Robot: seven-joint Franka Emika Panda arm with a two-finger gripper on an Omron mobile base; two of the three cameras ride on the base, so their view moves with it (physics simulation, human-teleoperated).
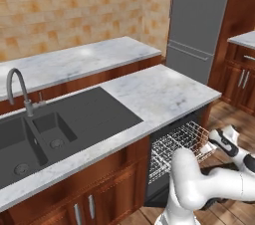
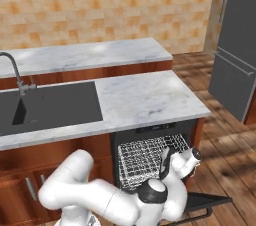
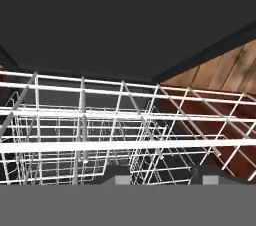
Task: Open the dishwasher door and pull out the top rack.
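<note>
The dishwasher door (image 2: 207, 201) lies swung down, a flat black panel low over the wooden floor. Out of the dark opening under the counter juts the top rack (image 1: 174, 147) (image 2: 142, 160), a white wire basket drawn partway out. My gripper (image 1: 208, 143) (image 2: 166, 164) is at the right end of the rack's front rim, shut on the wire there. In the hand view the rack's (image 3: 100, 120) wire grid stretches across, with my gripper (image 3: 166, 180) at the bottom edge just under the thick front wire.
The marble counter (image 1: 159, 94) tops the dishwasher. A dark sink (image 1: 45, 134) with a curved faucet (image 1: 20, 87) lies to the left. The tall grey fridge (image 1: 199, 25) stands at the back right. Brown cabinet doors (image 1: 84, 204) flank the opening. Wooden floor (image 2: 230, 145) is to the right.
</note>
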